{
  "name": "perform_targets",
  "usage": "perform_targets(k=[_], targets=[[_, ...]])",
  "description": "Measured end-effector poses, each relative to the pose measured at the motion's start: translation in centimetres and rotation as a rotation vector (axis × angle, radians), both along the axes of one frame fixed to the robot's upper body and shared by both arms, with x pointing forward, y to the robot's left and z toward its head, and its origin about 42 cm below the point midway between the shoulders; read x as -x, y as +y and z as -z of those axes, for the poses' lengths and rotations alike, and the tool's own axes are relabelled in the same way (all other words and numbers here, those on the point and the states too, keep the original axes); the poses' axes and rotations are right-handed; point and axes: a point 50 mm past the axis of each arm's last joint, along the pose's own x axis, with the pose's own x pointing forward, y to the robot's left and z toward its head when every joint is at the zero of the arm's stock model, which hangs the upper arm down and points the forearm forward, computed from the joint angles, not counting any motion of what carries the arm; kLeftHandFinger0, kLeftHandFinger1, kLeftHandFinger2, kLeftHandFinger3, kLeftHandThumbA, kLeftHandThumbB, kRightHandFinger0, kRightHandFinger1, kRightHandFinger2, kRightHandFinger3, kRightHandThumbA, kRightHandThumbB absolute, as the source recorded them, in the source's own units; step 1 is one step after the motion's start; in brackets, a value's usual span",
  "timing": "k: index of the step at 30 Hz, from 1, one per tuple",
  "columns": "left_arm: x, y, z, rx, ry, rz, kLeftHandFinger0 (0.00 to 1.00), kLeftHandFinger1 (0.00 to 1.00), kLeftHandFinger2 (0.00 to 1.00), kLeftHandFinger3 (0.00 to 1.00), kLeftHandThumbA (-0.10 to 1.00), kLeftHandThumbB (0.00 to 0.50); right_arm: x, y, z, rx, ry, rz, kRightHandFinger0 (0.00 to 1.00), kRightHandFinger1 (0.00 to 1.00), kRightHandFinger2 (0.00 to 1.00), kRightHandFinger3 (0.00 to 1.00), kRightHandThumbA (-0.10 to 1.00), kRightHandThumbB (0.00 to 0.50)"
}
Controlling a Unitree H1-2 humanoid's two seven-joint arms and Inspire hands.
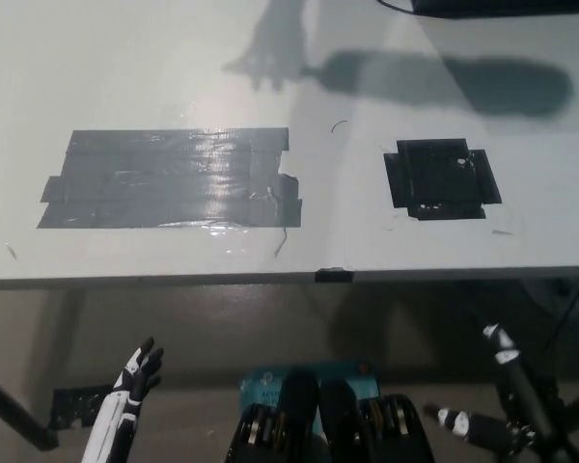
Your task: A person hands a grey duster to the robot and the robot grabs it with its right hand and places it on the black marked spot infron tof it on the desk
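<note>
The black marked spot is a square of black tape on the right part of the white desk. No grey duster shows; only a long dark shadow and the shadow of a person's hand fall on the far side of the desk. My black right hand hangs below the desk's front edge at lower right, fingers apart and holding nothing. My white left hand rests at lower left, also below the desk edge, open and empty.
A wide patch of grey tape covers the left half of the desk. A dark object sits at the far right edge. A black desk leg runs at lower left.
</note>
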Motion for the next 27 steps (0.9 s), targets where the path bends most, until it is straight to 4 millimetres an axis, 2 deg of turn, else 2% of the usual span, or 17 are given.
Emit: perform_targets(k=[2,4,8,12,14,17,20,27], targets=[[0.0,0.0,0.0,-0.001,-0.001,0.001,1.00,1.00,1.00,1.00,1.00,0.232,-0.1,0.0,-2.1,0.004,-0.066,0.000,1.00,1.00,1.00,1.00,1.00,0.426],[-0.1,0.0,0.0,-0.001,0.001,0.002,1.00,1.00,1.00,1.00,1.00,0.227,-0.3,-0.1,-5.0,0.031,-0.158,-0.009,1.00,1.00,1.00,1.00,1.00,0.441],[0.0,-0.2,0.0,-0.003,0.004,0.006,1.00,1.00,1.00,1.00,1.00,0.224,-1.1,0.2,-10.7,0.119,-0.319,-0.028,1.00,1.00,1.00,1.00,1.00,0.433],[0.0,-0.2,0.1,-0.008,0.008,0.008,1.00,1.00,1.00,1.00,1.00,0.220,-2.9,1.1,-15.7,0.223,-0.461,-0.037,1.00,1.00,1.00,1.00,1.00,0.457],[0.0,-0.2,0.1,-0.009,0.009,0.008,1.00,1.00,1.00,1.00,1.00,0.221,-4.0,1.7,-17.3,0.261,-0.495,-0.027,1.00,1.00,1.00,1.00,1.00,0.453],[0.0,-0.1,0.1,-0.013,0.012,0.008,1.00,1.00,1.00,1.00,1.00,0.223,-5.5,2.7,-18.6,0.310,-0.517,-0.015,1.00,1.00,1.00,1.00,1.00,0.460],[-0.1,0.0,0.1,-0.015,0.014,0.008,1.00,1.00,1.00,1.00,1.00,0.244,-7.4,3.6,-19.1,0.364,-0.505,-0.002,1.00,1.00,1.00,1.00,1.00,0.459],[-0.3,0.1,-0.4,-0.026,0.000,0.012,1.00,1.00,1.00,1.00,1.00,0.237,-14.4,6.2,-18.3,0.526,-0.367,0.045,1.00,1.00,1.00,1.00,1.00,0.500]])
